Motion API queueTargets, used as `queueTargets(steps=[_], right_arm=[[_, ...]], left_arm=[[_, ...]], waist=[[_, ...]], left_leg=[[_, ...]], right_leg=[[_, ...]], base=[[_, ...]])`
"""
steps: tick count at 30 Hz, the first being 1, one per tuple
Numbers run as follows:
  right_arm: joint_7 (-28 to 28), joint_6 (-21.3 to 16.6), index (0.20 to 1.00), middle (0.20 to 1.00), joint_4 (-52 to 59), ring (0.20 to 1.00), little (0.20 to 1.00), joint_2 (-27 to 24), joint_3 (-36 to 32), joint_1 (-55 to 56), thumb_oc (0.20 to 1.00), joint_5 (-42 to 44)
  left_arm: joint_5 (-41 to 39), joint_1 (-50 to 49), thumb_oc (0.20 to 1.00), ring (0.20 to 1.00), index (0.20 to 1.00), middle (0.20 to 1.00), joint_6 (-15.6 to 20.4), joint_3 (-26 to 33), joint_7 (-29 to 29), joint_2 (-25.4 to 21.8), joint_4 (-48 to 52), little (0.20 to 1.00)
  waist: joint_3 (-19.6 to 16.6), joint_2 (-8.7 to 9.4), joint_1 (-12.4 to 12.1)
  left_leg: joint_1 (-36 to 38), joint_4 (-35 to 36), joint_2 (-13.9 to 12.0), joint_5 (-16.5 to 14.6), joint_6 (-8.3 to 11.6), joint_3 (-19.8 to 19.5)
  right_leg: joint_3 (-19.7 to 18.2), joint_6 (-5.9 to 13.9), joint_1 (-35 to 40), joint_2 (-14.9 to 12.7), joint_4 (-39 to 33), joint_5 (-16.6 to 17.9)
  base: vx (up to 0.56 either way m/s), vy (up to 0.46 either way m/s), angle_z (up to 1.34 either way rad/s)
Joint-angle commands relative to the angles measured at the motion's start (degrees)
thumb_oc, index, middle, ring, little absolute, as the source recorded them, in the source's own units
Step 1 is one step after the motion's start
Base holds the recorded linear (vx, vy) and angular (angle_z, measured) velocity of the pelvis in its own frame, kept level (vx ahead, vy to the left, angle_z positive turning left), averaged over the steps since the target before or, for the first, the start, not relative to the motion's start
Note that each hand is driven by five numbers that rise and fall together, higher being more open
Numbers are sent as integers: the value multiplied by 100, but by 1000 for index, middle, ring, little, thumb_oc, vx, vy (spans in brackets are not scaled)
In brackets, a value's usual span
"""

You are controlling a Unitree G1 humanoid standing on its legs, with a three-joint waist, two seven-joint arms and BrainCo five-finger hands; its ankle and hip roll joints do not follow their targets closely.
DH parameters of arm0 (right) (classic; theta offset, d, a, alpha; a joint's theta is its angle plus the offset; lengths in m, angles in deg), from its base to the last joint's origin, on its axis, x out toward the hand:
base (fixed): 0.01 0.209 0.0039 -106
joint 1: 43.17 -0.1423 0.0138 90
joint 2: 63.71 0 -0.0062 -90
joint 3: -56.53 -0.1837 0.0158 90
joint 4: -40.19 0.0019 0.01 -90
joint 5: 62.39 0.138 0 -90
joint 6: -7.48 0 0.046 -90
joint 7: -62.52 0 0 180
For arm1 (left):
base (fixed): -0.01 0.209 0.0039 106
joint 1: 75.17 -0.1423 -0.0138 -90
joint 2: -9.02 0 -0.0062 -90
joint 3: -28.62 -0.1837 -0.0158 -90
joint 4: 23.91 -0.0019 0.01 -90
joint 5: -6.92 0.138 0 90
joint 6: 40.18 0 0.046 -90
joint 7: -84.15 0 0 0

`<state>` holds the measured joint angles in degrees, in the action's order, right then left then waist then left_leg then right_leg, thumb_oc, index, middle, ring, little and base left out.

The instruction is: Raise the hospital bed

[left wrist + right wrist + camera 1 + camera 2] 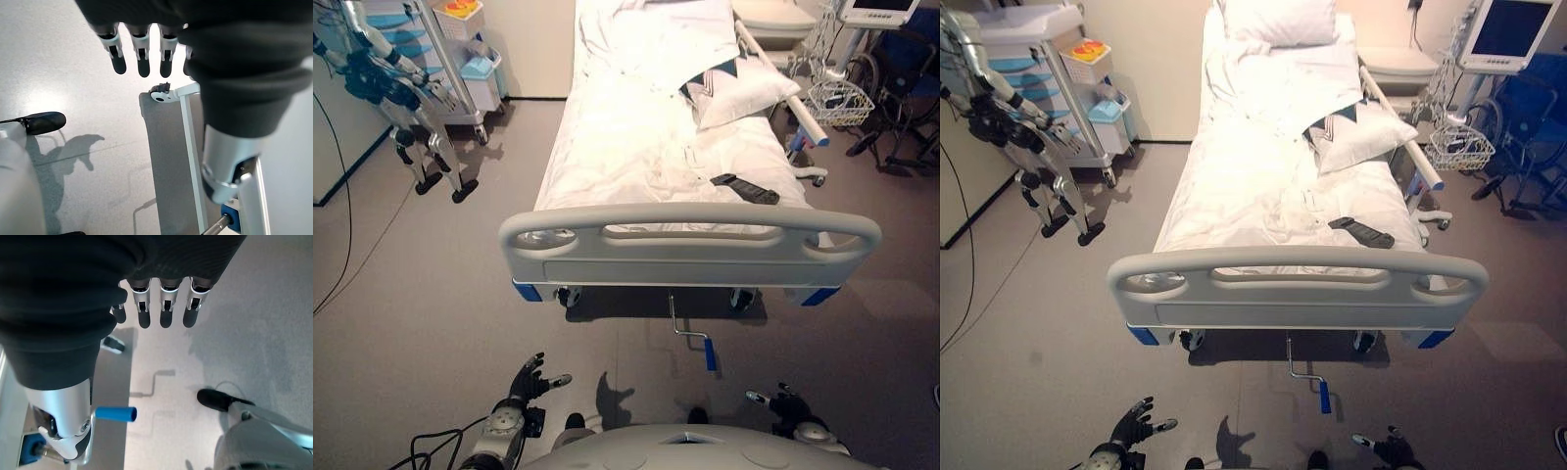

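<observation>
The hospital bed stands straight ahead, its grey footboard (pixel 690 220) nearest me, with white sheets and a pillow (pixel 744 93) on the mattress. A metal crank (pixel 677 318) hangs below the middle of the footboard and ends in a blue grip (pixel 710 353) just above the floor. The right wrist view shows that blue grip (pixel 116 413) past the thumb. My left hand (pixel 530 380) is low at the left, fingers (pixel 142 54) straight, holding nothing. Low at the right, my right hand (pixel 783 401) is open too, short of the crank and to its right.
A black remote (pixel 744 188) lies on the mattress near the foot end. At the back left are a medical cart (pixel 470 59) and a humanoid robot (pixel 421 127). A monitor (pixel 1508 34), a wire basket (pixel 840 101) and a wheelchair (pixel 906 88) crowd the back right.
</observation>
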<state>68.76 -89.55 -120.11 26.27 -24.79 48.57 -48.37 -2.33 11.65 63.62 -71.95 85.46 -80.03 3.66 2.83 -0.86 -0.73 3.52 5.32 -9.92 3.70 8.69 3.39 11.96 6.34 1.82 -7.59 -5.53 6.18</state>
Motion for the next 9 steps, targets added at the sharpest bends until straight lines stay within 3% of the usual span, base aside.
queueTargets(steps=[1, 9], right_arm=[[-25, 52, 1000, 1000, -124, 1000, 1000, 82, -39, -438, 1000, -29], [-55, 58, 1000, 1000, -162, 1000, 1000, 166, -16, -430, 1000, 62]], left_arm=[[177, 455, 1000, 1000, 1000, 1000, 45, 125, 111, -64, -271, 1000], [87, 395, 1000, 1000, 1000, 1000, 47, 82, 58, 34, -289, 1000]], waist=[[263, 192, 35], [131, 220, -7]], left_leg=[[231, -129, 175, -6, -189, -11], [405, -135, 171, -85, -209, -17]], right_leg=[[135, 394, 401, -130, 326, -404], [112, 377, 585, -105, 263, -454]], base=[[0, 0, 0], [11, 0, 0]])
